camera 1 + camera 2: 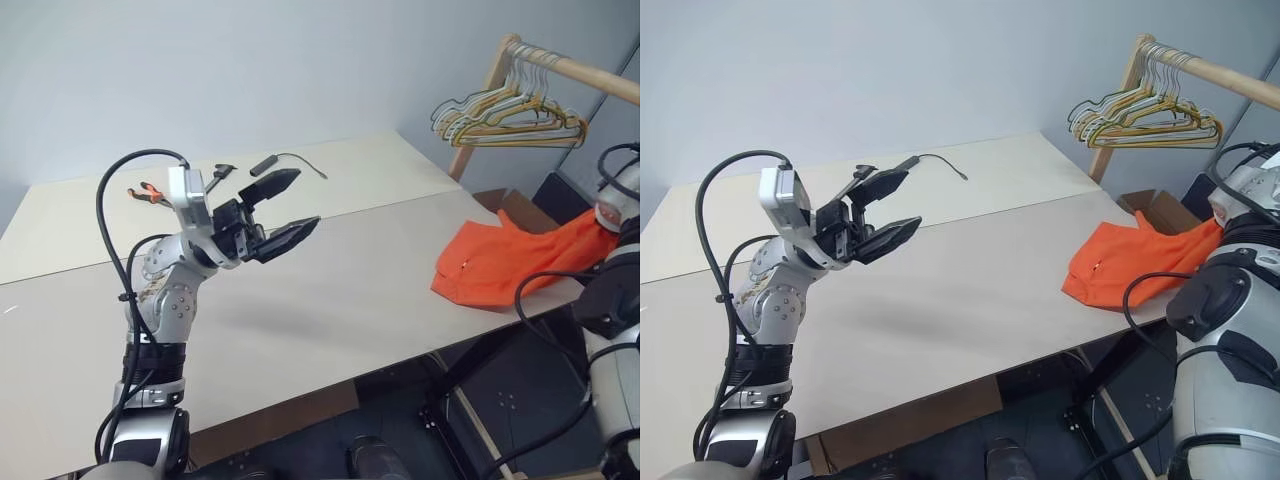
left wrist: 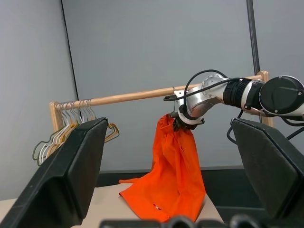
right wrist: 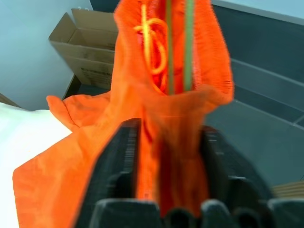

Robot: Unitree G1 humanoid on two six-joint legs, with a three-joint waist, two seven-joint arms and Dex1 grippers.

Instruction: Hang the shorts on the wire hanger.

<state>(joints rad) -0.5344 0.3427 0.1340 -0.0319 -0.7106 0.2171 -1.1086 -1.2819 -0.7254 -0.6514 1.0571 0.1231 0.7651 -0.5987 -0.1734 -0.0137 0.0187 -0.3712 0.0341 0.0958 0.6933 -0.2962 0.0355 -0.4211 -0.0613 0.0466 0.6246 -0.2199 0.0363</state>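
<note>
The bright orange shorts [image 1: 487,262] lie bunched at the table's right edge, and one end rises off the table to my right gripper [image 2: 183,124]. In the right wrist view my right gripper [image 3: 171,128] has its jaws apart, and the shorts [image 3: 166,95] fill the gap between them. Two thin green strands of the wire hanger [image 3: 188,47] run up out of the gathered waistband. My left gripper [image 1: 288,212] hangs open and empty over the middle of the table, pointing towards the shorts.
A wooden rack [image 1: 580,72] at the back right carries a bunch of gold and pale hangers [image 1: 510,118]. A black cylinder with a cord [image 1: 266,163] and orange-handled pliers [image 1: 146,193] lie at the table's [image 1: 340,300] far side. A cardboard box [image 3: 88,42] stands beyond the table's right edge.
</note>
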